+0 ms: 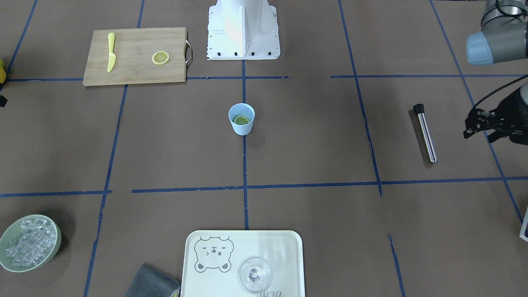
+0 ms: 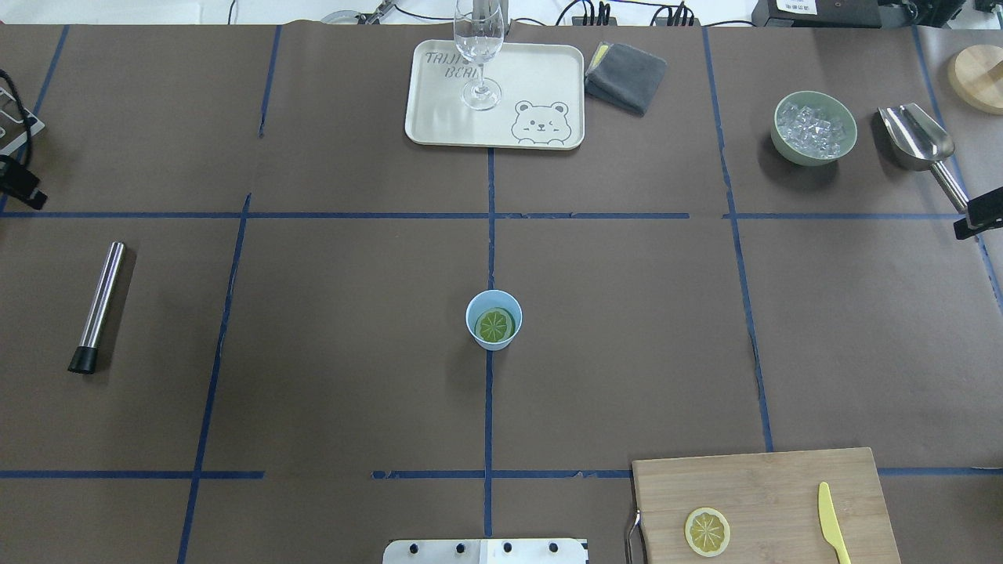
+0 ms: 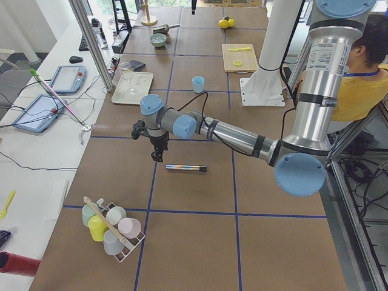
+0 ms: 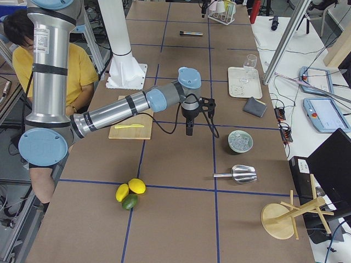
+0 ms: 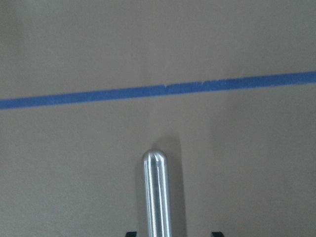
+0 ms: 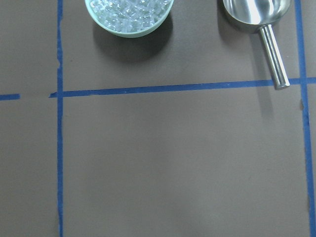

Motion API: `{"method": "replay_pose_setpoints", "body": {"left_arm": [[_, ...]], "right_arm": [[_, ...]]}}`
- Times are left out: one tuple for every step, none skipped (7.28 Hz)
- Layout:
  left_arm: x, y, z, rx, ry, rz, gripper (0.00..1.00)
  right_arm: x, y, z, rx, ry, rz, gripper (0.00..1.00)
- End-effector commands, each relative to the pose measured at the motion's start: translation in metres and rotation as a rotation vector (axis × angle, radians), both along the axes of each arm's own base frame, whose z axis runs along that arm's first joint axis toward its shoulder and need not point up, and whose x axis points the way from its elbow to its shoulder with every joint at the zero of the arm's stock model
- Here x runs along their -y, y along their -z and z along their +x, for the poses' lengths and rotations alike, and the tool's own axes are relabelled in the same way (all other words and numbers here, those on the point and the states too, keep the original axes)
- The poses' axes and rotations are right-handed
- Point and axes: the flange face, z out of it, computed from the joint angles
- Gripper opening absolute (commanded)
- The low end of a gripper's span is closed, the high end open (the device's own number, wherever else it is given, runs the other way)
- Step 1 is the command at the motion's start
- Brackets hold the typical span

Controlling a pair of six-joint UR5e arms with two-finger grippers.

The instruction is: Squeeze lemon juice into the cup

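Right now the small round toy citrus slice with a green rind [image 2: 496, 325] lies inside the small light-blue tapered plastic cup [image 1: 242, 128], its segmented face turned upward. The cup stands upright near the middle of the brown desk [image 2: 353, 352], on a blue tape line. A yellow lemon slice [image 2: 707, 531] rests on the bamboo cutting board [image 2: 768, 486], apart from the yellow plastic knife [image 2: 832, 523] on the same board.

The left hand [image 1: 474, 123] hangs off to the desk's left side, well away from the cup, above the rounded end of the steel rod with a black cap [image 2: 100, 305]. Its fingers are spread and hold nothing. The right hand [image 4: 189, 129] points down over bare desk, near the pale-green bowl of ice cubes [image 2: 807, 159] and the steel scoop [image 2: 917, 137]. Its fingers are spread.
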Motion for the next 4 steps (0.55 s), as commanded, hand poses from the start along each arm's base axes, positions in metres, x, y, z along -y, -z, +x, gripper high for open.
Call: {"method": "replay_pose_setpoints", "body": {"left_arm": [[-0.012,-0.025,-0.129,-0.036,0.145,0.022,1.00],[-0.049,-0.060,-0.153,-0.035,0.128,0.025,1.00],[-0.060,-0.079,-0.156,-0.056,0.083,0.043,1.00],[-0.066,-0.099,-0.170,-0.051,0.077,0.036,1.00]], "right_arm": [[-0.017,-0.070,0.060,-0.007,0.076,0.048,1.00],[-0.018,-0.072,0.066,0.007,0.081,0.059,1.00],[-0.017,-0.072,0.070,0.015,0.075,0.037,1.00],[-0.022,-0.076,0.086,0.009,0.066,0.045,1.00]]}}
